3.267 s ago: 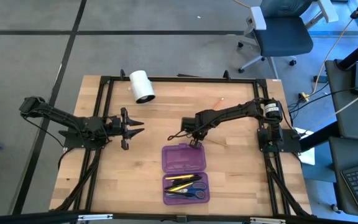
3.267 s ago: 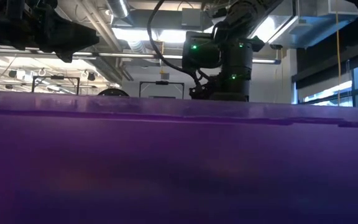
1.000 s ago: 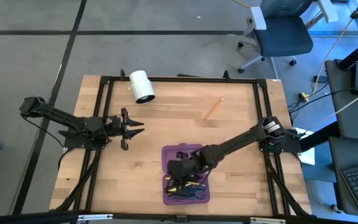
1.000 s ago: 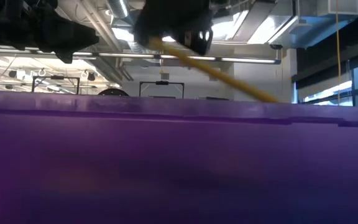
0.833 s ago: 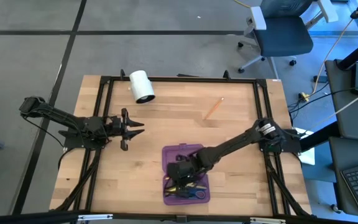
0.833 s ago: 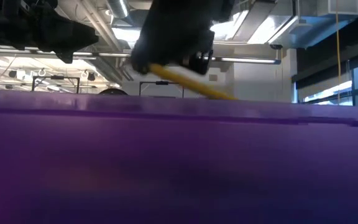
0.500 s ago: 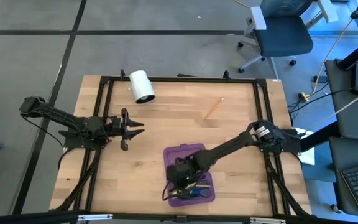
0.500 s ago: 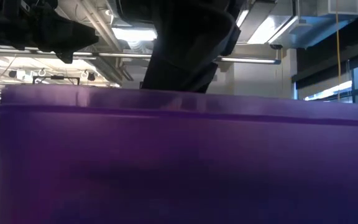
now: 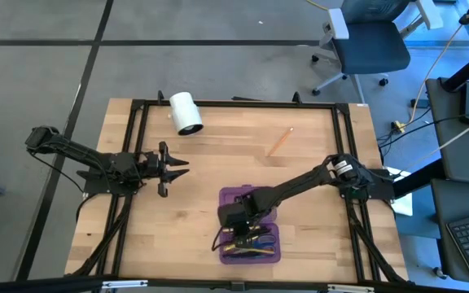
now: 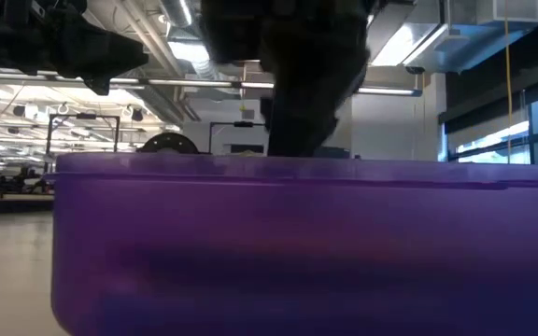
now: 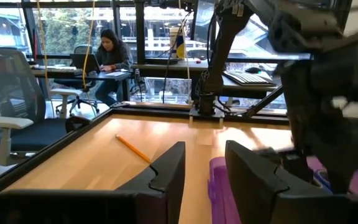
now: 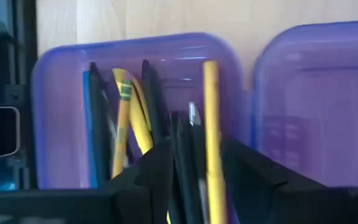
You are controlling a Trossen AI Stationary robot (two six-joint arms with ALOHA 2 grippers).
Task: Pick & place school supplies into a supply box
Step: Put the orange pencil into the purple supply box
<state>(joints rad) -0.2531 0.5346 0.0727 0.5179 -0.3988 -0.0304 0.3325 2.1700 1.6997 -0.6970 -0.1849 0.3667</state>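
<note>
The purple pencil case point(image 9: 251, 232) has slid slightly right on the surface point(image 9: 218, 155). The right gripper point(image 9: 236, 218), over its near half, has spread its jaws and dropped the yellow pencil point(image 12: 211, 124) among the pens; 1 orange pencil point(image 9: 280, 142) remains outside. The left gripper point(image 9: 169, 168) waits, jaws spread.
</note>
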